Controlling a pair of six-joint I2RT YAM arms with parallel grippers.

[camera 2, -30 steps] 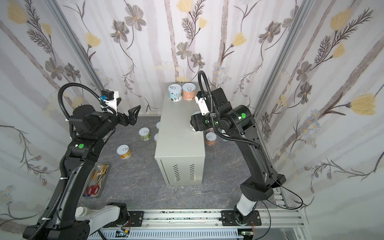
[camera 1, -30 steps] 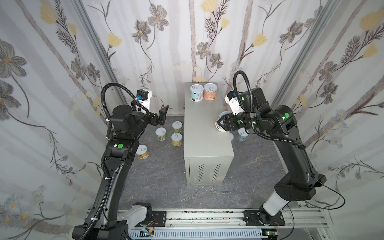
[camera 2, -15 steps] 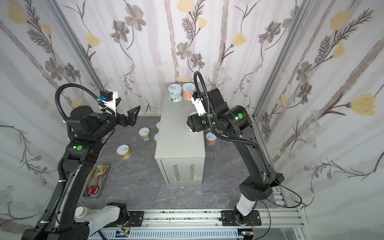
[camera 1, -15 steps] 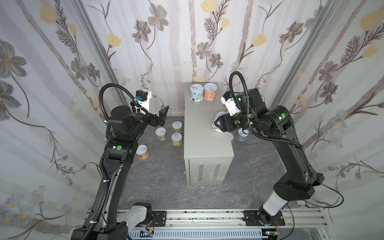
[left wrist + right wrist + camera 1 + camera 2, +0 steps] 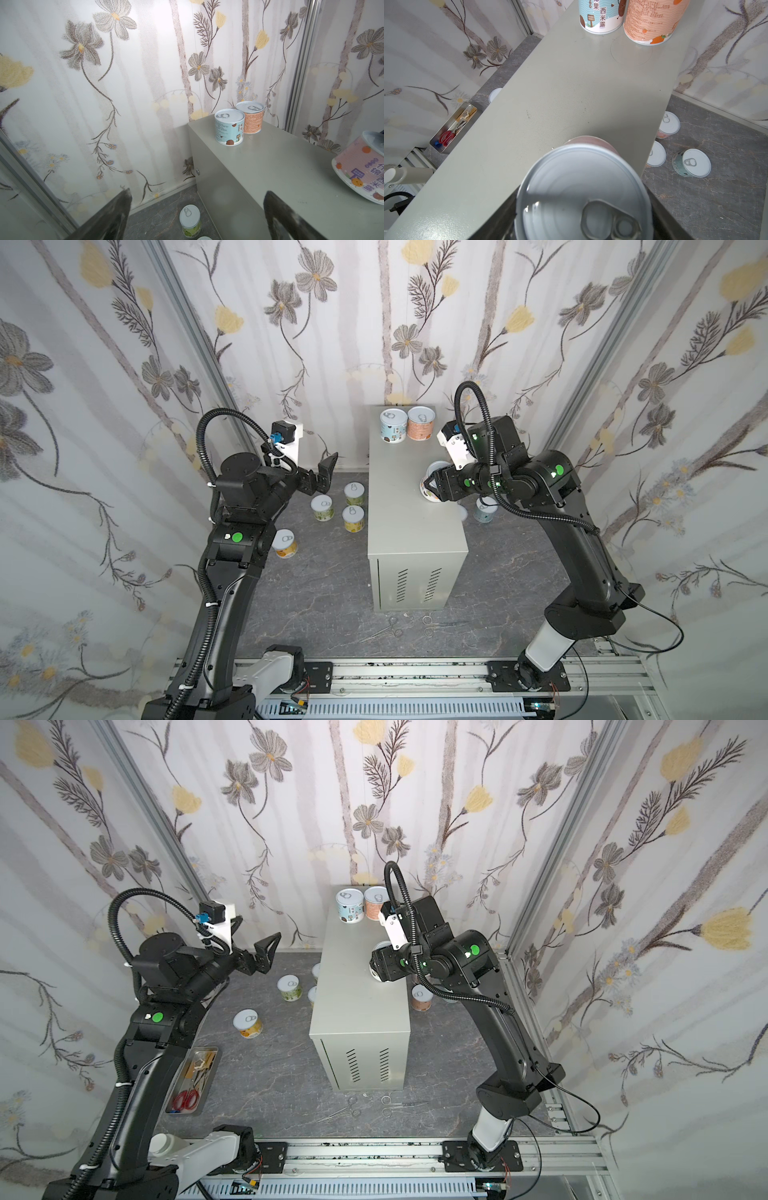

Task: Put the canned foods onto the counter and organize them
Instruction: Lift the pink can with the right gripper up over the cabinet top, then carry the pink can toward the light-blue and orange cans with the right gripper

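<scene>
The counter [image 5: 399,506] is a light-grey cabinet in the middle of both top views. A light-blue can [image 5: 393,428] and an orange can [image 5: 421,424] stand upright side by side at its back end. My right gripper [image 5: 434,485] is shut on a pink-labelled can [image 5: 428,494] and holds it tilted over the counter's right edge. Its silver lid [image 5: 581,193] fills the lower middle of the right wrist view, with dark fingers [image 5: 500,218] on either side. In the left wrist view its lower rim [image 5: 361,172] is close to the counter top. My left gripper [image 5: 326,477] hangs open and empty in the air left of the counter.
Several cans stand on the dark floor left of the counter [image 5: 354,494] [image 5: 322,507] [image 5: 353,518] [image 5: 284,543]. More cans stand to its right [image 5: 485,508] [image 5: 421,997]. A metal tool tray [image 5: 193,1079] lies front left. Forceps [image 5: 409,624] lie before the counter.
My right gripper has carried the pink can a little leftward, further over the counter top. The left arm has hardly moved and stays open.
</scene>
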